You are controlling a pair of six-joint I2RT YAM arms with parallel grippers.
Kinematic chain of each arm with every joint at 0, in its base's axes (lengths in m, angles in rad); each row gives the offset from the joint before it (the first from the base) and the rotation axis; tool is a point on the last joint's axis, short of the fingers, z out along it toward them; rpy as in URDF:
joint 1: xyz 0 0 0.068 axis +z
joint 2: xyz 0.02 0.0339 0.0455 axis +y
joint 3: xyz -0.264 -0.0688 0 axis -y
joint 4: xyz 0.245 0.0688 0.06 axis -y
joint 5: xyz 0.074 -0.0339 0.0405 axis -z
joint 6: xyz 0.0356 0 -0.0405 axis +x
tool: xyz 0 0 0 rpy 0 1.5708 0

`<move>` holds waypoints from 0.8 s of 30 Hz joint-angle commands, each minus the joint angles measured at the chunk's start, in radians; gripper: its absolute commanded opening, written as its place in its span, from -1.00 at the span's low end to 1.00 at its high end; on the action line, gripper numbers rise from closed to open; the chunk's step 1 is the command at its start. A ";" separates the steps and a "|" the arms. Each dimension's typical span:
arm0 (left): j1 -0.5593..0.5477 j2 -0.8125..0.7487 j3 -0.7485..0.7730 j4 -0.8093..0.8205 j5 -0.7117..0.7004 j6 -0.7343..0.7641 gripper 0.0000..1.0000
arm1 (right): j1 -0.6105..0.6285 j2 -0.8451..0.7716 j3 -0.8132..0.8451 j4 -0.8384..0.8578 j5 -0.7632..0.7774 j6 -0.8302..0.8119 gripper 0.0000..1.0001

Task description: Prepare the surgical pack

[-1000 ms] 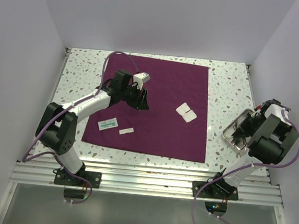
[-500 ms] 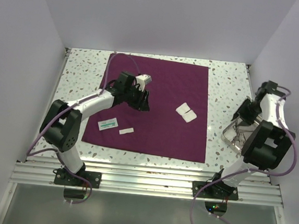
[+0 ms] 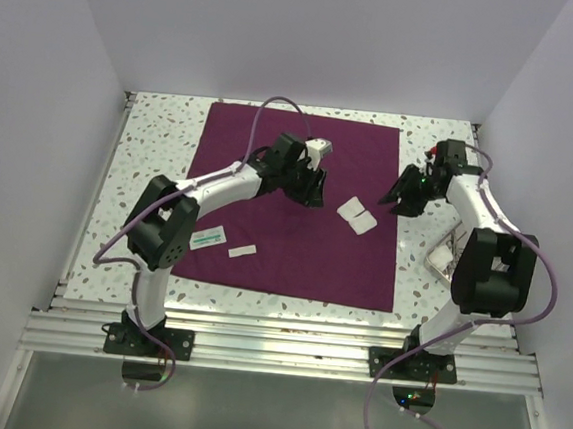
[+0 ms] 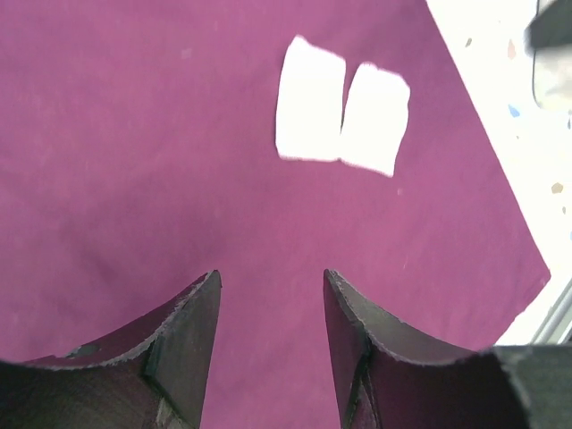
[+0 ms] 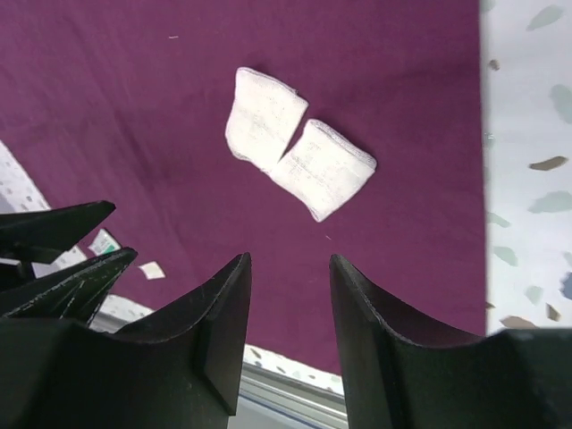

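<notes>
We read the surgical pack [image 3: 294,245] as soft, light, limp cloth: pinch an edge or corner and expect sag. Left gripper [image 4: 272,279] and right gripper [image 5: 289,261] both stand apart, empty.

Bright, even light comes down from overhead, and the table [image 3: 153,133] glares pale along its near edge. Shadows of the arms [image 3: 219,184] on the surgical pack [image 3: 293,255] are short and soft. In the left wrist view the gauze squares [image 4: 313,112] are blown out to flat white and slightly blurred. The right wrist view shows their weave sharply.
</notes>
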 commanded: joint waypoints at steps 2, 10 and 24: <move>-0.002 0.055 0.091 0.029 -0.032 -0.059 0.07 | 0.009 0.015 -0.103 0.218 -0.121 0.124 -0.12; -0.004 -0.051 0.007 0.013 -0.107 -0.130 0.06 | 0.018 0.020 -0.275 0.393 -0.086 0.235 -0.12; -0.004 -0.206 -0.052 -0.046 -0.052 -0.112 0.01 | 0.019 0.112 -0.369 0.517 -0.043 0.232 -0.16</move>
